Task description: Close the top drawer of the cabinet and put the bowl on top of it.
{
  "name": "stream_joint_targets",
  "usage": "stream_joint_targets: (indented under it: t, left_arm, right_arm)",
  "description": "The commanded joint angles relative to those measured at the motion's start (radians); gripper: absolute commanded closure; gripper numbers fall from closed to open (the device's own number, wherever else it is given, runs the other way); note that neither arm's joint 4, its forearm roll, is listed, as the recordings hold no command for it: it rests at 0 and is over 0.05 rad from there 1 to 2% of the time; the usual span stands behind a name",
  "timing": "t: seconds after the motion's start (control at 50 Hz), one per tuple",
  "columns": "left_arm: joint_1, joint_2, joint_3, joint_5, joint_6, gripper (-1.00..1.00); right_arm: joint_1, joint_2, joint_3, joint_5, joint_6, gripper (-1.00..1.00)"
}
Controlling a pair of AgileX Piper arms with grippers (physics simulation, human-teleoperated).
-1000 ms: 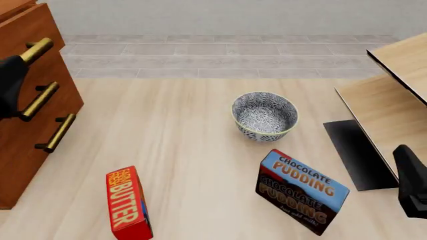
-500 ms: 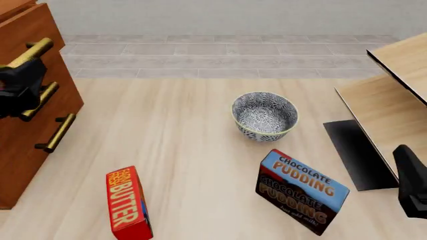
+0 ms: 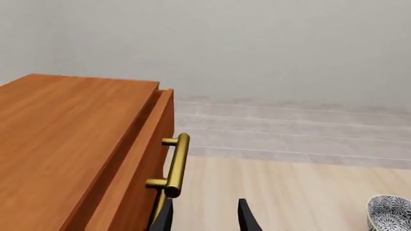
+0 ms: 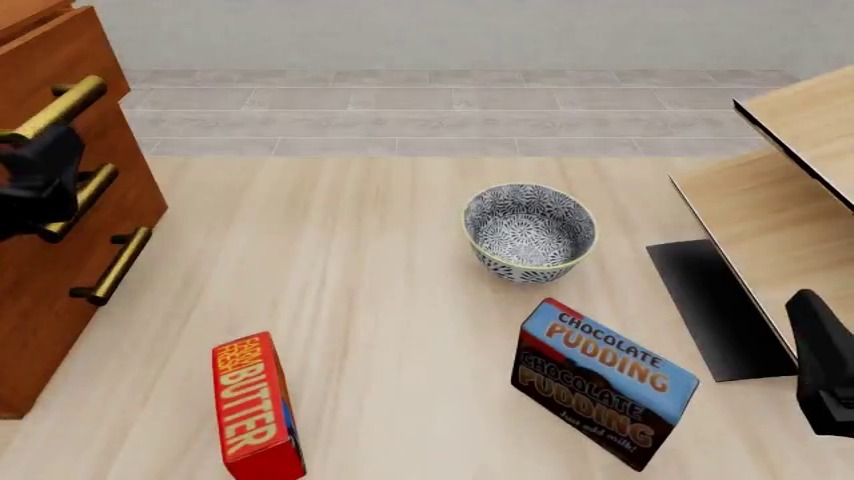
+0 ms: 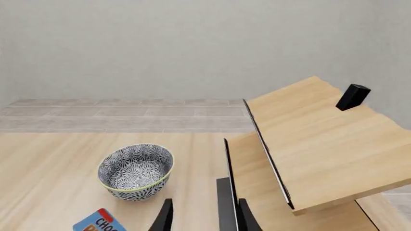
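Front view: left end effector [image 4: 40, 185] beside top drawer [image 4: 54, 75].

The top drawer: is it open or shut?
Open slightly: the top drawer front stands proud of the cabinet, with a dark gap behind it.

- Your table [image 4: 387, 270] is pale wood with grain running away from you, filling the front view from 6 o'clock up past the centre.
- Beyond its far edge you see a floor [image 4: 441, 110] of pale grey tiles in long rows at 12 o'clock.
- A plain off-white wall [image 4: 441, 30] closes the room behind that.
- At 3 o'clock stands a pale wooden shelf unit [image 4: 787, 200] on a black base [image 4: 707, 300].
- Light is even and soft, shadows faint.
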Motion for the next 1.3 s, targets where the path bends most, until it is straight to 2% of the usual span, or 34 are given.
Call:
stream_joint_targets:
  t: [0.02, 0.76, 0.84, 1.3]
  left_arm:
    - [0.03, 0.022, 0.027, -0.035, 0.015, -1.0]
    - [0.145, 0.068, 0.058, -0.09, -0.021, -1.0]
    - [0.163, 0.07, 0.05, -0.072, -0.061, -1.0]
    - [0.229, 0.072, 0.066, -0.095, -0.065, -1.0]
  right_arm:
    - [0.0, -0.007, 0.0, 0.006, 0.0, -1.0]
    - [0.0, -0.007, 0.0, 0.006, 0.0, -1.0]
    - [0.0, -0.007, 0.0, 0.006, 0.0, -1.0]
    - [0.0, -0.007, 0.0, 0.006, 0.0, -1.0]
